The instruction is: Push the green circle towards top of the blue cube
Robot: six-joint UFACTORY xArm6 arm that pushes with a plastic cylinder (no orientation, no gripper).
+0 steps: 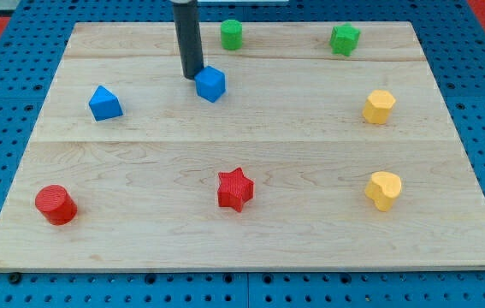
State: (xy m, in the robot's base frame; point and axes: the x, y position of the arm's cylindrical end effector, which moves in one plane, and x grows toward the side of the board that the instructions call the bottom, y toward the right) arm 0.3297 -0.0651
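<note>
The green circle (pixel 231 34) stands near the board's top edge, a little left of centre. The blue cube (pixel 211 84) sits below it and slightly to its left. My tip (pixel 192 76) rests on the board just left of the blue cube, almost touching it, and below-left of the green circle. The dark rod rises straight up out of the view's top.
A green star-like block (pixel 345 39) is at top right. A blue triangular block (pixel 104 103) is at left. A yellow hexagon (pixel 379 107) and yellow heart (pixel 383 190) are at right. A red star (pixel 234 189) and red cylinder (pixel 56 204) are at the bottom.
</note>
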